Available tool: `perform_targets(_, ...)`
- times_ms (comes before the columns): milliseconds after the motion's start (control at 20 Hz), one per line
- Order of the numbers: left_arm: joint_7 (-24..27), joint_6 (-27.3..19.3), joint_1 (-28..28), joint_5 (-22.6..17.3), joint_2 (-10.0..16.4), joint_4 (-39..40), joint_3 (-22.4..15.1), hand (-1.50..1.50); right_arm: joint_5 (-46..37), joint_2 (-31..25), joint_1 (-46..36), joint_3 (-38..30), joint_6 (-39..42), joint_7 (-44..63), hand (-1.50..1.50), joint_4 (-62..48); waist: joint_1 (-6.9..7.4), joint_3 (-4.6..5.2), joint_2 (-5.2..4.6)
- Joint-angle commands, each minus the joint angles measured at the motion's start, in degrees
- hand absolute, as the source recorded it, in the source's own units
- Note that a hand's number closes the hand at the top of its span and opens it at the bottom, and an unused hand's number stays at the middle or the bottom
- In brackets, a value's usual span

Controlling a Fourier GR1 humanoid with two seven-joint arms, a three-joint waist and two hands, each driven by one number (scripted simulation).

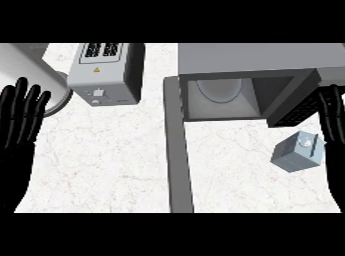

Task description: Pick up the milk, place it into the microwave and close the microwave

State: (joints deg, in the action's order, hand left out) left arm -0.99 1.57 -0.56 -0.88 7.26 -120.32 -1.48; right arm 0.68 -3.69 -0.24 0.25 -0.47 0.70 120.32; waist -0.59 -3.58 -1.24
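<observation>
black and upright, the left hand rests at the view's left edge, fingers straight and a little spread, with nothing in it. the right hand stands the same way at the right edge, fingers straight, nothing held.

just inward of the right hand sits the milk, a small boxy carton of pale blue-grey, turned askew, with a round white cap on top. whether it touches the fingers cannot be told.

beyond the right hand's fingertips is the microwave, a plain grey box with its mouth open and a pale round plate inside. its door, a flat grey slab, swings out from the left front corner and runs down to the lower edge, splitting the counter in two. the milk's side, between door and right hand, is the narrower patch. between door and left hand lies a broad bare stretch of white, faintly veined marble.

past the left hand, inward of its fingertips, a toaster stands, smooth grey metal with dark slots. a pale rounded body lies straight beyond the fingertips.
</observation>
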Motion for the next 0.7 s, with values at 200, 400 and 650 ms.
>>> perform_targets(200,-3.49,-2.15,-1.2,1.49,1.06,-2.08,3.24,-1.5,-11.11,3.56,-2.02,3.13,-12.33,1.06,-1.5,-1.31,0.96,3.61,1.26)
perform_targets(400,-7.53,-2.38,2.83,-7.73,-2.27,-2.85,5.51,-1.5,-0.07,3.64,-5.78,3.3,-7.26,7.28,-1.5,-2.1,1.24,3.59,1.24)
perform_targets(650,-3.49,0.25,10.58,-9.19,-3.19,-6.18,6.45,-1.5,-1.99,3.68,-3.94,7.23,-10.38,13.88,-1.5,4.86,0.77,3.59,1.32)
